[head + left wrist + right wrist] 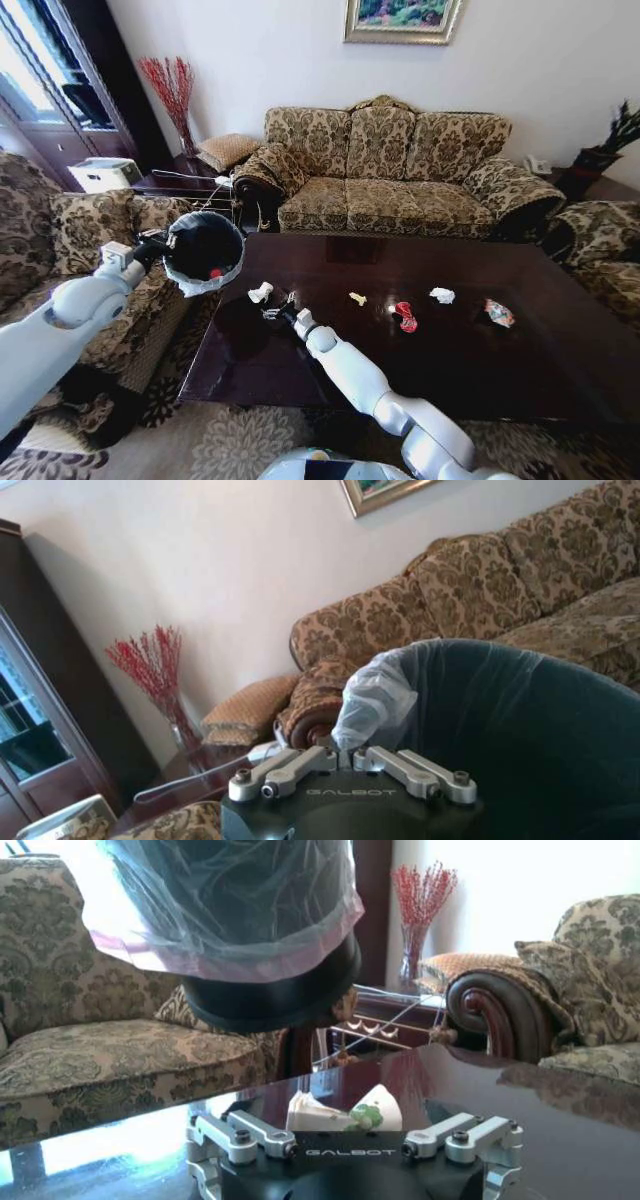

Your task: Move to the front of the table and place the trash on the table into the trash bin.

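In the head view, the trash bin [204,252] is held tilted above the surface's [330,370] left corner by the left end effector [158,246]; a red scrap lies inside. The right end effector [277,309] hovers low beside a white paper wad [260,293]. In the left wrist view, the fingers [290,769] are clamped on the bin's rim [375,694]. In the right wrist view, the jaws are spread around the wad [345,1111].

table [330,375]: dark, glossy | trash: 5 scattered pieces, white wad [260,293] | trash bin [204,250]: black, lined, tilted, airborne

Glossy white rounded arm segments [350,372], black wrist housings lettered GALBOT, silver bolted finger links [245,1136]
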Motion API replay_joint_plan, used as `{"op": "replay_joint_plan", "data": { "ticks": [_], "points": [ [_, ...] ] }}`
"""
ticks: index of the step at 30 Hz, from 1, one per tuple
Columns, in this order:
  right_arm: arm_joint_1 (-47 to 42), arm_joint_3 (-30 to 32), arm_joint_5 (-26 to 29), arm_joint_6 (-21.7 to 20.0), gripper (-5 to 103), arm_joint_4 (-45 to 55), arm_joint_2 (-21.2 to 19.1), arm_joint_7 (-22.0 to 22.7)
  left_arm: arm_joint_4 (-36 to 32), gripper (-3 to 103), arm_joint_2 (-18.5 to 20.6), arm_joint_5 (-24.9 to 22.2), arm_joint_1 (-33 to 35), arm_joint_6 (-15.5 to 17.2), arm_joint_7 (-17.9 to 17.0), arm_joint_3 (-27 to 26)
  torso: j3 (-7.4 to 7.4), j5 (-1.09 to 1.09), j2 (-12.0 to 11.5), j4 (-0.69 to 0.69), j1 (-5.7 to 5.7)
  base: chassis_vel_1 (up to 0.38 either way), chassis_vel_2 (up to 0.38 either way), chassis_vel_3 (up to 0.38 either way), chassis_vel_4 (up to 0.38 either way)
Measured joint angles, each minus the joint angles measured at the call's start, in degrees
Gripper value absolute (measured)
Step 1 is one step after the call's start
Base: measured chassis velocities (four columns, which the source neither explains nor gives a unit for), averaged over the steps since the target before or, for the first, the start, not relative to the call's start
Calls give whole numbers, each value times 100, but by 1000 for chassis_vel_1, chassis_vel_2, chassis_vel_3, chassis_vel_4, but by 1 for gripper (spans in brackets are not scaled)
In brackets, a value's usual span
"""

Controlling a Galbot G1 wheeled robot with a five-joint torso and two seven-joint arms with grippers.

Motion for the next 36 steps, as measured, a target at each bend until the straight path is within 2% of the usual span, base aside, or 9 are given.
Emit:
{"op": "replay_joint_plan", "data": {
  "ticks": [12, 28, 36],
  "points": [
    [448, -224, 158, 86, 100, -598, 0, -5, -156, 3, -12, -39, -36, 18, 1, 51, 0, 0, 0, -1, 0, 0, 0, 0, 0],
    [491, -540, 591, 69, 100, -119, 0, -296, -133, 3, -72, -22, -40, 20, 41, 82, 0, 0, 0, 1, 0, 0, 0, 0, 0],
    [777, -762, 592, 57, 100, -638, -1, -288, -204, 3, -177, -20, -21, 20, 42, 99, 0, -1, 0, -1, 0, 0, 0, 0, 0]
  ]
}}
